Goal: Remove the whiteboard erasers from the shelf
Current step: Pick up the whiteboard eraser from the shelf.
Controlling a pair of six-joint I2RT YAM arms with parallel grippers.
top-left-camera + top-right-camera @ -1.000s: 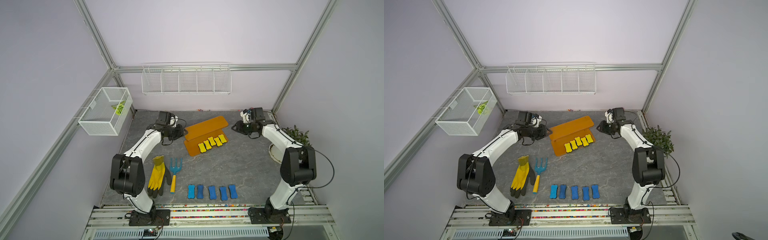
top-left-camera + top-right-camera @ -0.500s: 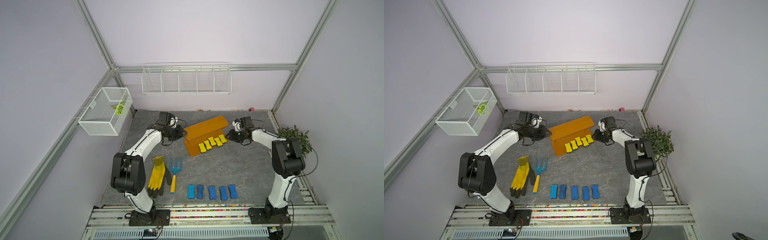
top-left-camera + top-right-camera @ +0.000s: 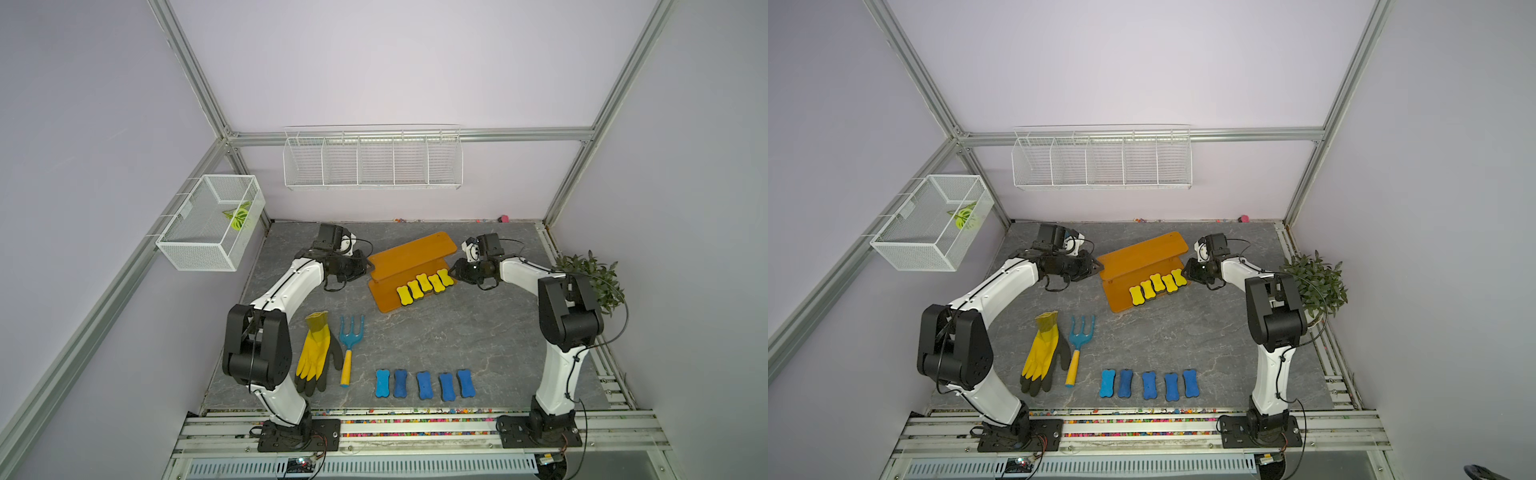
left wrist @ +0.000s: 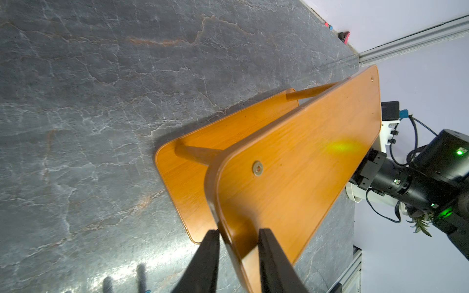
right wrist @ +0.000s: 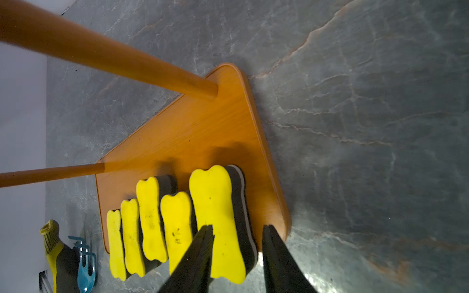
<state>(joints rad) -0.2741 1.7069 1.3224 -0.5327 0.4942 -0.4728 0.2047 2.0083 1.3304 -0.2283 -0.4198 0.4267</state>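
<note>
On the worktop (image 3: 436, 332), left fingers (image 4: 212, 246): pinching the upper board's end on the shelf (image 4: 291, 165).
Shelf: standing mid-worktop, fingers at either end.
Yellow erasers (image 3: 423, 284): five side by side on the lower board.
Blue erasers (image 3: 424, 384): five in a row on the worktop, off the shelf.
Right fingers (image 5: 276, 253): narrowly parted astride the end yellow eraser (image 5: 215, 203), gap on its felt side.

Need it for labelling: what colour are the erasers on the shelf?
Yellow erasers, dark undersides; the right wrist view shows them best.
</note>
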